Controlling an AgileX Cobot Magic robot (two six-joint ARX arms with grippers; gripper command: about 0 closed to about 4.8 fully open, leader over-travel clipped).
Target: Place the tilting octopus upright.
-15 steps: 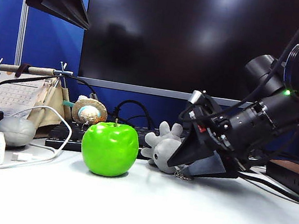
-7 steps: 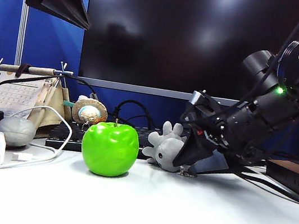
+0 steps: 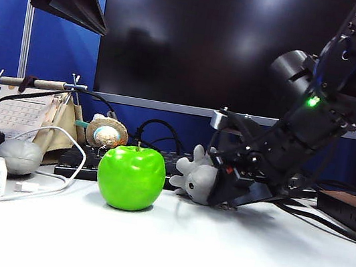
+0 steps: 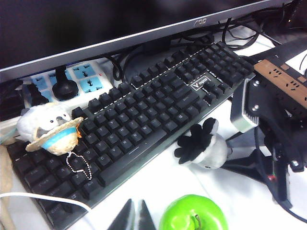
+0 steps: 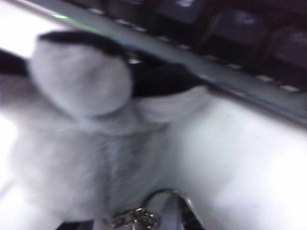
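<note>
The octopus (image 3: 199,177) is seen lying tilted on the white table (image 3: 212,261), near its back edge against the keyboard (image 4: 144,115), just right of the green apple (image 3: 130,177). The right gripper (image 3: 218,189) has been swung closer since a second ago and now sits around the plush with its jaws about half open, not clamped. The left gripper (image 4: 134,218) is kept raised at the table's left side, jaws pressed together on nothing.
</note>
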